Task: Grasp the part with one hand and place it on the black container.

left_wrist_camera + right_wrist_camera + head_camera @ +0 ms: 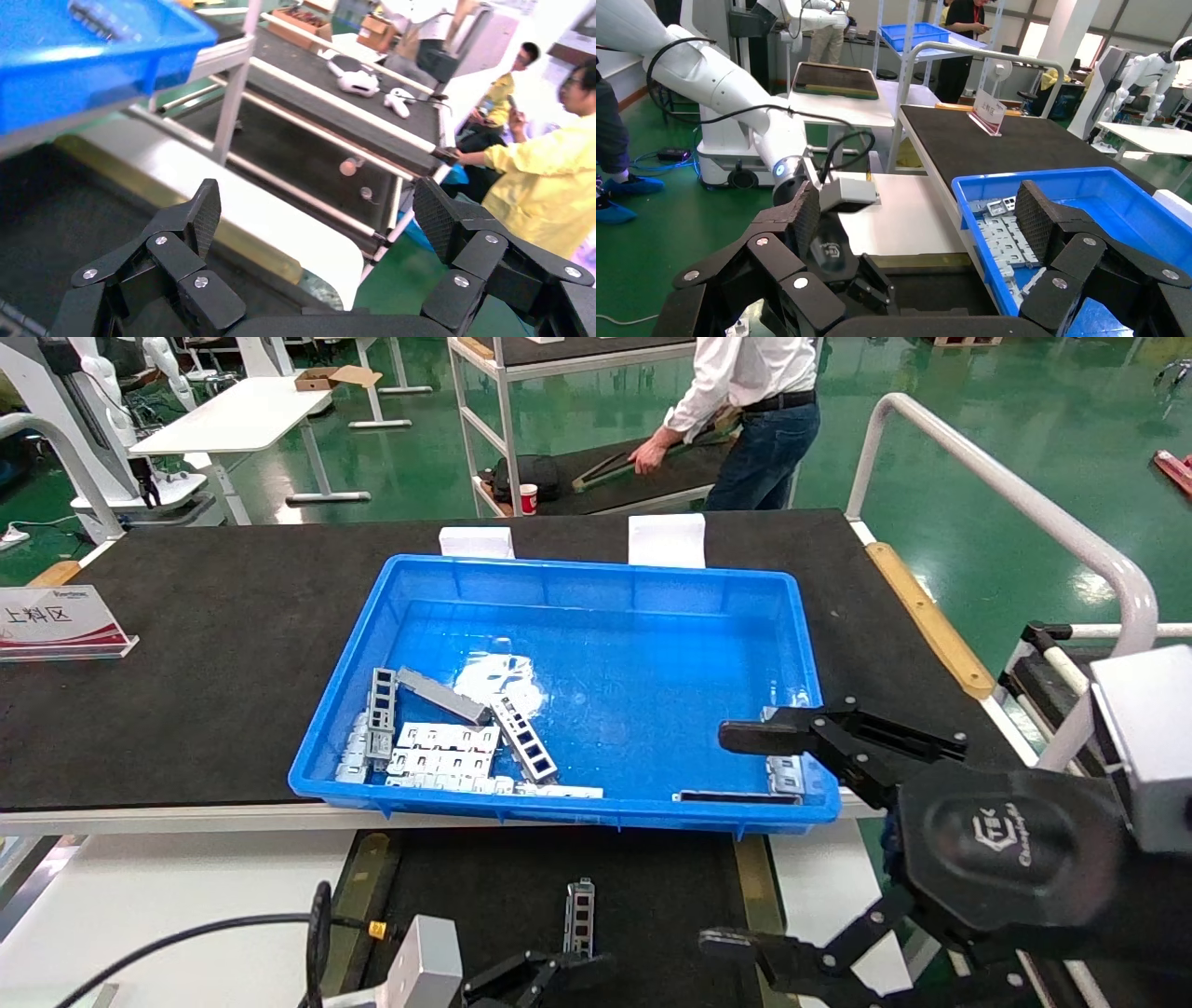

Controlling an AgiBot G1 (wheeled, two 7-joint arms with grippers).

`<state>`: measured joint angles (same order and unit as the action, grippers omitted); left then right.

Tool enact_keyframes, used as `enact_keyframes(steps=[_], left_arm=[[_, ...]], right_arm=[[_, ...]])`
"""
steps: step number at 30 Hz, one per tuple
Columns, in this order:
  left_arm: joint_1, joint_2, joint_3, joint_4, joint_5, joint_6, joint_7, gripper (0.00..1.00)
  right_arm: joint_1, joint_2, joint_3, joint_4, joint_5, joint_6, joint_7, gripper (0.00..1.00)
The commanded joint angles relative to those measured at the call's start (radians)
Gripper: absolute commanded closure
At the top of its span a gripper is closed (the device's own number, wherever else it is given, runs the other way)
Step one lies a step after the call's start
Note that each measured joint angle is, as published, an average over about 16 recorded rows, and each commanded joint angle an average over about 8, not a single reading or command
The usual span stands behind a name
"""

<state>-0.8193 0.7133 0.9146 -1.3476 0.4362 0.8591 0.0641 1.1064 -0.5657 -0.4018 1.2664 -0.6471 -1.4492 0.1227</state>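
Reference landmark: the blue bin (pixel 559 808) on the counter (pixel 214 617). In the bin's near-left area lies a loose pile: a plain grey bar (pixel 442 696), flat notched plates (pixel 442 747), and just right of them a second frame strip (pixel 524 740) with a row of rectangular openings, resting diagonally on the bin floor. In front of the bin, below its near rim, sits the black container (pixel 670 887); one part (pixel 579 915) lies flat on it, lengthwise away from the robot. The left end effector (pixel 545 978) sits low at the near end of that part, its jaws spread wide and empty in the left wrist view, so this placement looks complete. At the bin's near-right corner the right end effector (pixel 740 840) hangs with jaws fully spread, gripping nothing. Judgement: the step in hand is the next pick. To do it well, carry the working end effector to the diagonal strip, turn the wrist so the jaws span its narrow width, descend between the plates and the bare floor, and close on the raised rims only. A grip that also catches a neighbouring plate would likely drag it out.
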Motion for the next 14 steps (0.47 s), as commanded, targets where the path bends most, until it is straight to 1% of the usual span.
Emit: enact_keyframes(steps=[1, 8, 14], left_arm=[[-0.021, -0.006, -0.001, -0.004, 0.002, 0.024, -0.008, 0.00], [-0.077, -0.016, -0.013, -0.007, -0.001, 0.084, -0.025, 0.00], [-0.095, -0.021, -0.018, -0.008, -0.005, 0.105, -0.031, 0.00]], right_arm=[[0.000, 0.000, 0.000, 0.000, 0.000, 0.000, 0.000, 0.00], [0.000, 0.000, 0.000, 0.000, 0.000, 0.000, 0.000, 0.00], [0.000, 0.000, 0.000, 0.000, 0.000, 0.000, 0.000, 0.00]])
